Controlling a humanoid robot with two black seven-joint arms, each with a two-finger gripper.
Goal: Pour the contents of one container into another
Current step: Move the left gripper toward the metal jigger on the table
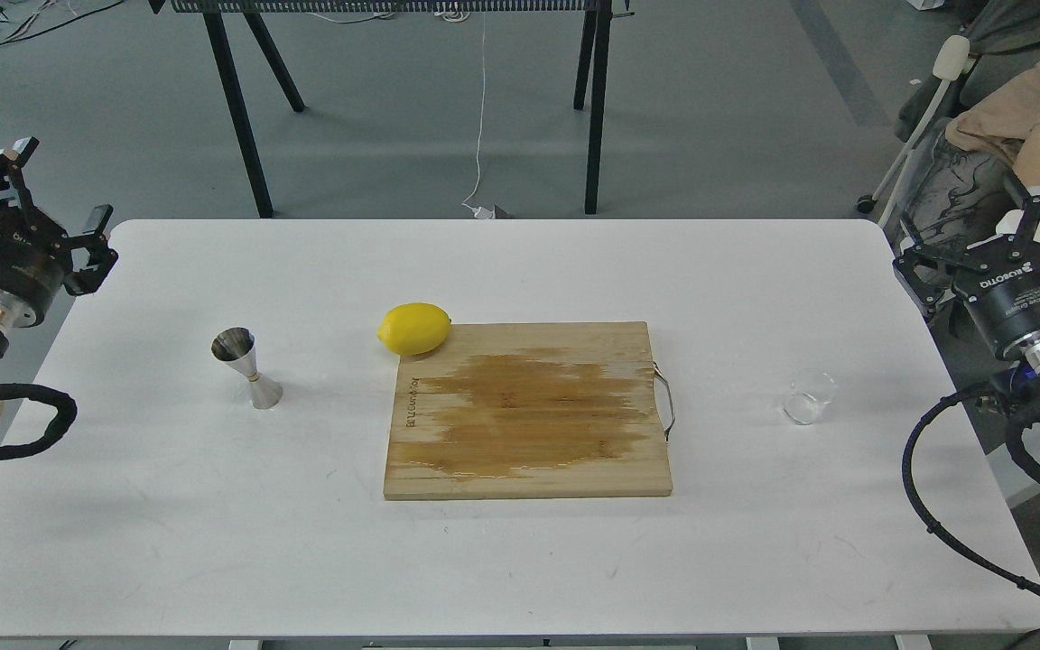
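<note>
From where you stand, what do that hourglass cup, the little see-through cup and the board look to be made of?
The shiny hourglass-shaped jigger looks like polished steel: grey with mirror glints. The small clear round cup seems glass, possibly plastic; the table shows through it. The rectangular tan cutting board looks wooden, with visible grain and a darker stained patch.

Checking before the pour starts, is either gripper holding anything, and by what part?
Nothing is held: the left gripper and right gripper are both open and empty.
</note>
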